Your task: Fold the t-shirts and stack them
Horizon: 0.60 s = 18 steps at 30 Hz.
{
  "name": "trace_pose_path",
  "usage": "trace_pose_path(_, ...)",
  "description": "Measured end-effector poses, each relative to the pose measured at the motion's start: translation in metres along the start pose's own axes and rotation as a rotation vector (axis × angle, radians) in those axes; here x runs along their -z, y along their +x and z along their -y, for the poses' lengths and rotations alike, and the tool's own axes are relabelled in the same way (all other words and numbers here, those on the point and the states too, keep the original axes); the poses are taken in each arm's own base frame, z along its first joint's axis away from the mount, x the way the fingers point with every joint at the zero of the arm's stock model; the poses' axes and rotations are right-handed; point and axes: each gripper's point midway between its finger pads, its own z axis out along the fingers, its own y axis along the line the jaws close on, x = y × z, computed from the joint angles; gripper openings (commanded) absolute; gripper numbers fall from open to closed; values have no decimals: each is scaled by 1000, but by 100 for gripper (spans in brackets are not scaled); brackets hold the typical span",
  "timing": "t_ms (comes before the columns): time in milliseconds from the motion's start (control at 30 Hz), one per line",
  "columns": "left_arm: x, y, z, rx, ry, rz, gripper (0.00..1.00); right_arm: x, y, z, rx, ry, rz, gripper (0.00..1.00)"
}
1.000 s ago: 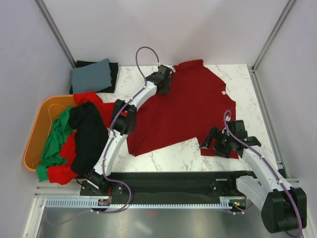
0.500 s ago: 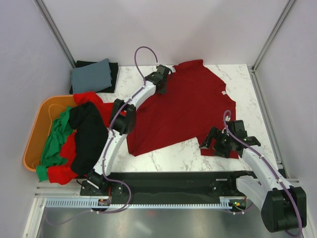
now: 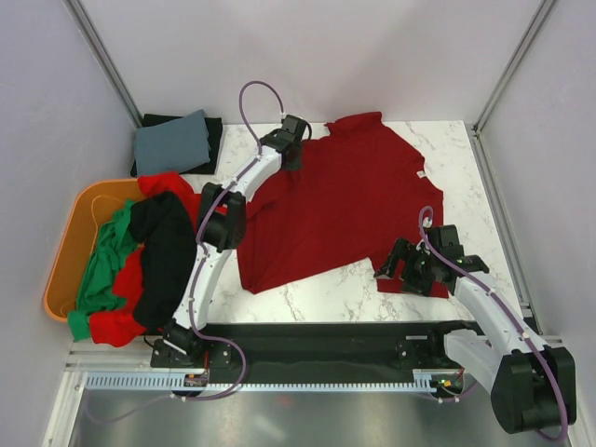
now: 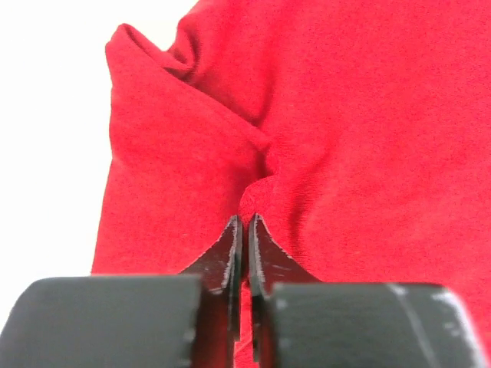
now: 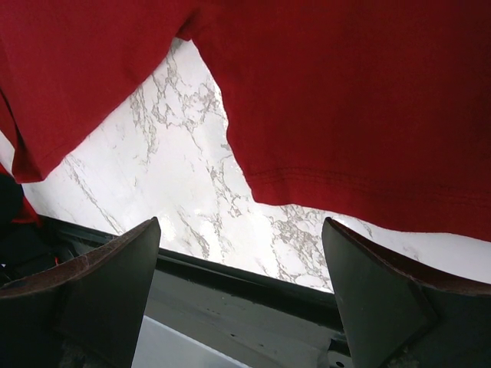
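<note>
Marble tabletop (image 3: 326, 291) between pale walls carries the dark red t-shirt (image 3: 354, 200), spread loosely from the centre toward 1 o'clock, a sleeve trailing down to 5 o'clock. A second ago the left gripper (image 3: 294, 160) stood parted over the shirt's edge at 11 o'clock. Now its jaws have closed above a raised fold of that cloth, and the arm has drawn a little toward 10 o'clock. That edge still has to be lifted or pulled flat before any fold. The right gripper (image 3: 399, 264) hangs spread wide just above the sleeve corner at 5 o'clock, grasping nothing. At 9 o'clock an orange tub (image 3: 63, 244) holds a black shirt (image 3: 168, 251), a green shirt (image 3: 102, 270) and a bright red shirt (image 3: 116, 326), all unfolded. At 11 o'clock a folded grey-blue cloth (image 3: 172, 142) lies on a black cloth (image 3: 212, 130).
</note>
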Motion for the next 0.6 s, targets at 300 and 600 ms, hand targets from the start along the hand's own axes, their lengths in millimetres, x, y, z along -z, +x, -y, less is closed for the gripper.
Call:
trace_pose_path(300,2,-19,-57,-41,-83,18,12,-1,1,-1,3,-4,-8,94)
trace_pose_path(600,48,-58,-278,252,-365,75,90,-5,6,-1,4,-10,-39,95)
